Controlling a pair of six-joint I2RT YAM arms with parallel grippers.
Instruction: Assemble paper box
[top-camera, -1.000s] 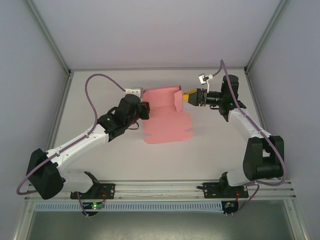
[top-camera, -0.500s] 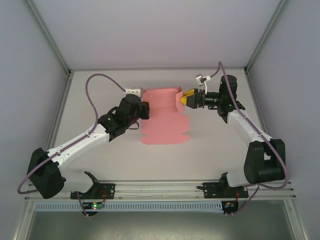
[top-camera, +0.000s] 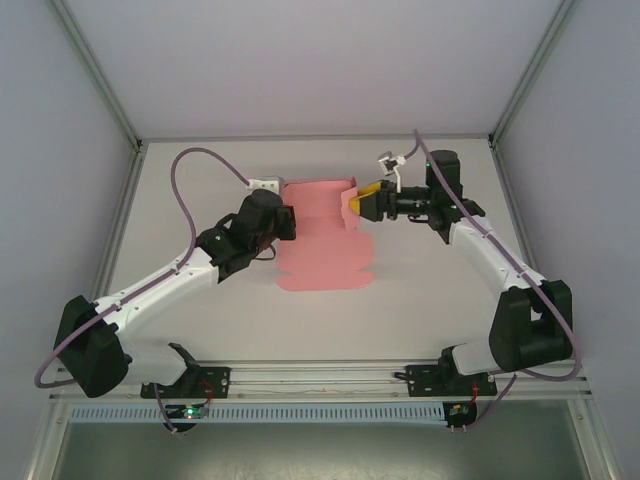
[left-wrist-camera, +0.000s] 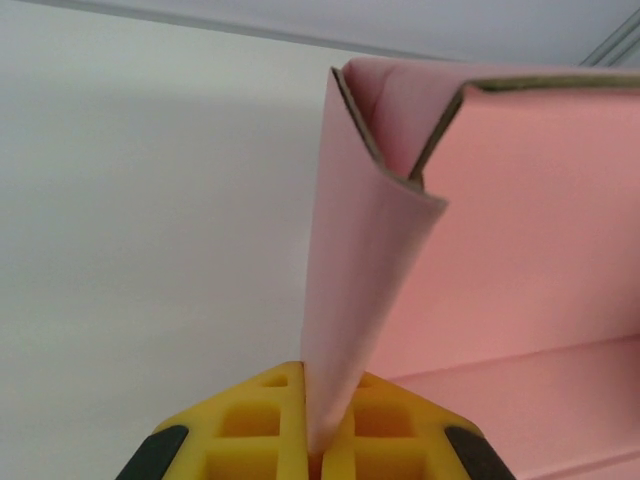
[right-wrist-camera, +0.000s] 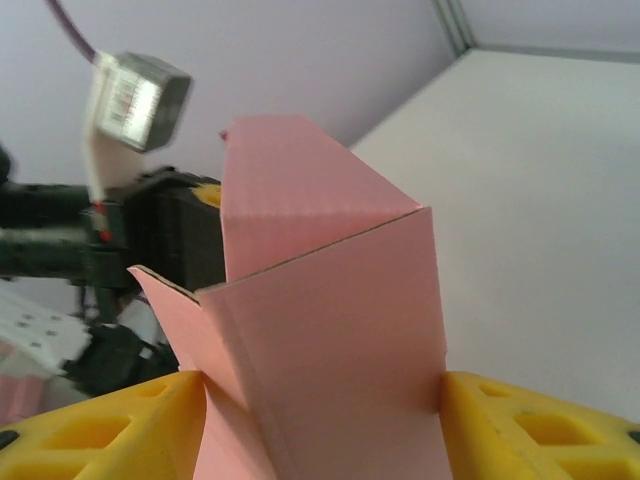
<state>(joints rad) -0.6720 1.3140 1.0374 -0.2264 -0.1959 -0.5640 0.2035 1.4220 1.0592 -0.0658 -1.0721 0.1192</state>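
Observation:
The paper box (top-camera: 322, 252) is a pink die-cut sheet lying mid-table, with its far corners folded up. My left gripper (top-camera: 289, 222) is at the sheet's left edge. In the left wrist view its yellow fingers (left-wrist-camera: 262, 420) are shut on a raised flap of the paper box (left-wrist-camera: 360, 280) that curls upward. My right gripper (top-camera: 357, 200) is at the far right corner. There a folded-up panel of the paper box (right-wrist-camera: 340, 330) spans the gap of the right gripper (right-wrist-camera: 320, 440) and touches both yellow fingers (right-wrist-camera: 95, 430).
Grey walls and metal frame posts (top-camera: 105, 90) close in the white table (top-camera: 430, 330). A slotted rail (top-camera: 320, 378) runs along the near edge by the arm bases. The left arm's wrist camera module (right-wrist-camera: 135, 98) shows beyond the folded panel.
My right gripper has moved left, folding the right flap further up and sliding the sheet a little to the left. The left gripper stays clamped on its flap.

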